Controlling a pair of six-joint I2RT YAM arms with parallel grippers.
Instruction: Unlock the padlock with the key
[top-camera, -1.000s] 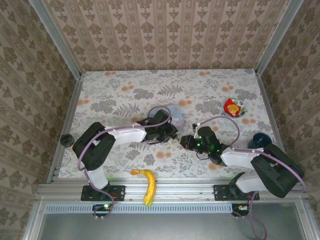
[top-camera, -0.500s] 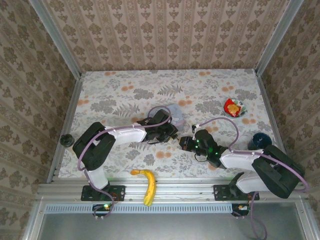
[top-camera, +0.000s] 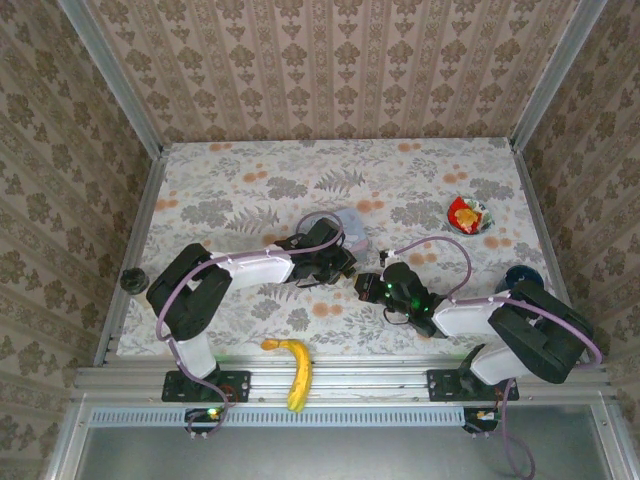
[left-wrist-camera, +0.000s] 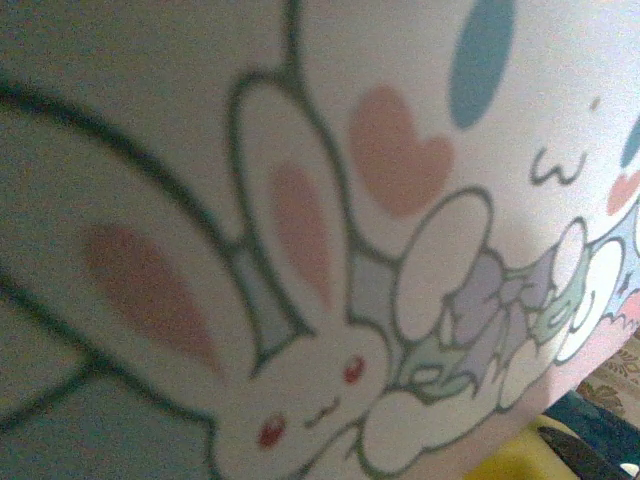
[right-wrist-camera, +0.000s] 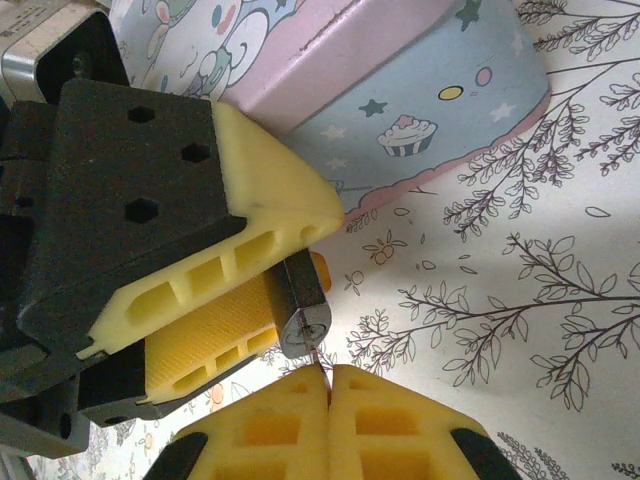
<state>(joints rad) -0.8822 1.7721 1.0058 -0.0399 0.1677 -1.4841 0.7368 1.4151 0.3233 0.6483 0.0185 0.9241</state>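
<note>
Left gripper (right-wrist-camera: 300, 262) clamped on padlock (right-wrist-camera: 300, 318), just beside cartoon-printed tin (right-wrist-camera: 440, 110). Keyhole face turned toward right gripper (right-wrist-camera: 328, 385), lock dead ahead of it and very near. Right fingers pressed together, thin key (right-wrist-camera: 319, 362) sliver poking from seam; touching keyhole or just short, cannot tell. Key roughly in line with lock's long axis, so next move likely straight push in; slight misaim would miss slot

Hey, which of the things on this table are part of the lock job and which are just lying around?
Job: padlock in left claw; thin sliver, likely the key, in right claw.
Lying about: cartoon tin, banana, snack packet, dark blue object.
</note>
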